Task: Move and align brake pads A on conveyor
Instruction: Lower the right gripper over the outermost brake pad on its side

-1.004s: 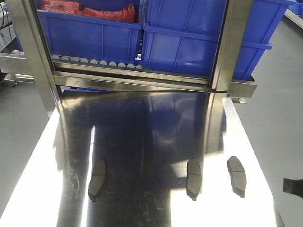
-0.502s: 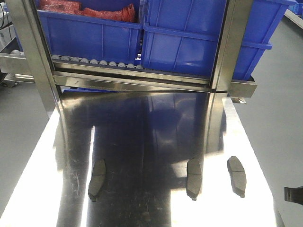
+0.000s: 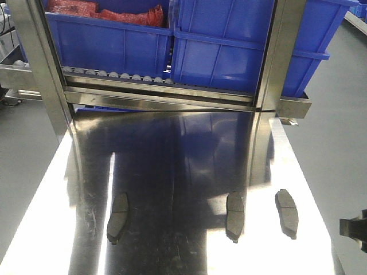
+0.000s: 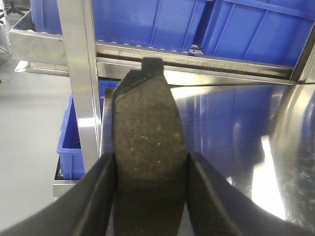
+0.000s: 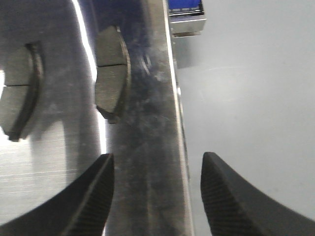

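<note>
Three brake pads A lie on the shiny steel table (image 3: 189, 149): one on the left (image 3: 117, 217), one in the middle (image 3: 235, 215), one on the right (image 3: 287, 213). In the left wrist view my left gripper (image 4: 151, 156) is shut on another brake pad (image 4: 147, 108), held lengthwise above the table's left end. My right gripper (image 5: 157, 156) is open and holds nothing. It hovers over the table's right edge, just short of the right pad (image 5: 110, 73), with the middle pad (image 5: 17, 93) further left. Its dark tip shows in the front view (image 3: 352, 227). The conveyor is behind the table.
Blue bins (image 3: 229, 51) sit on a roller rack (image 3: 114, 74) behind the table, between steel frame posts (image 3: 281, 57). Grey floor (image 5: 246, 73) drops off right of the table edge (image 5: 173, 98). A blue crate (image 4: 74, 147) stands low on the left.
At the front view's right edge my right gripper dipped a little, then came back up and slightly further into view. The three pads on the table have not moved.
</note>
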Available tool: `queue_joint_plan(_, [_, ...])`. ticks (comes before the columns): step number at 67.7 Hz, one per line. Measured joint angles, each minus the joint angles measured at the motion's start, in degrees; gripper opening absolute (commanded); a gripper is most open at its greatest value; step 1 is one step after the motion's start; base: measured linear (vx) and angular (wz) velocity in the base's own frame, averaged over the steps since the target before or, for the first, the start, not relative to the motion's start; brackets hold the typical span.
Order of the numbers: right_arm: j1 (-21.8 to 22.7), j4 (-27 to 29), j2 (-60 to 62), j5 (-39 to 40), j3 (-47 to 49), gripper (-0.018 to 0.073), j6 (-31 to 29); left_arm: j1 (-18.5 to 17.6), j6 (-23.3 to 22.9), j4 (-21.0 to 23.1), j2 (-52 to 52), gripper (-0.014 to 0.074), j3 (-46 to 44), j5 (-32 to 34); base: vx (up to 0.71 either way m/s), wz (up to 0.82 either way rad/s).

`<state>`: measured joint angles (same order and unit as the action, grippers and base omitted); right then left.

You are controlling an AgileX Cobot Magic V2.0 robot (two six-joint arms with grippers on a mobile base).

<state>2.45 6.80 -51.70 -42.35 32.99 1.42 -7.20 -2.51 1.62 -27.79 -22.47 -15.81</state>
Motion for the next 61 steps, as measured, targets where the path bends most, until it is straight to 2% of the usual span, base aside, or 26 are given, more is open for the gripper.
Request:
queue_joint_plan(16, [-0.4, 6.8, -8.7, -1.5, 6.2, 0.039, -7.6, 0.0, 0.0, 0.0, 0.0, -0.0006, 0.0, 0.0, 0.0, 0.0])
queue_joint_plan(24, [-4.1, 6.9, -13.5, -1.4, 10.4, 0.039, -7.9, 0.0, 0.0, 0.0, 0.0, -0.0006, 0.0, 0.0, 0.0, 0.0])
queue_joint_plan(29, [-7.7, 5.6, -17.0, -1.2, 13.3, 0.039, -6.0, 0.0, 0.0, 0.0, 0.0, -0.0006, 0.0, 0.0, 0.0, 0.0])
queue_joint_plan(36, [-10.7, 2.6, -22.5, -1.3, 17.0, 0.039, -0.2, 0.0, 0.0, 0.0, 0.0, -0.0006, 0.0, 0.0, 0.0, 0.0])
queue_joint_plan(46, [-11.1, -1.5, -29.7, -1.8, 21.1, 0.0392, 4.3, 0.0, 0.0, 0.0, 0.0, -0.0006, 0.0, 0.0, 0.0, 0.0])
queue_joint_plan(61, [-11.1, -3.5, -39.0, -3.0, 26.0, 0.0442, 4.6, 0.0, 0.0, -0.1, 0.0, -0.0006, 0.0, 0.0, 0.0, 0.0])
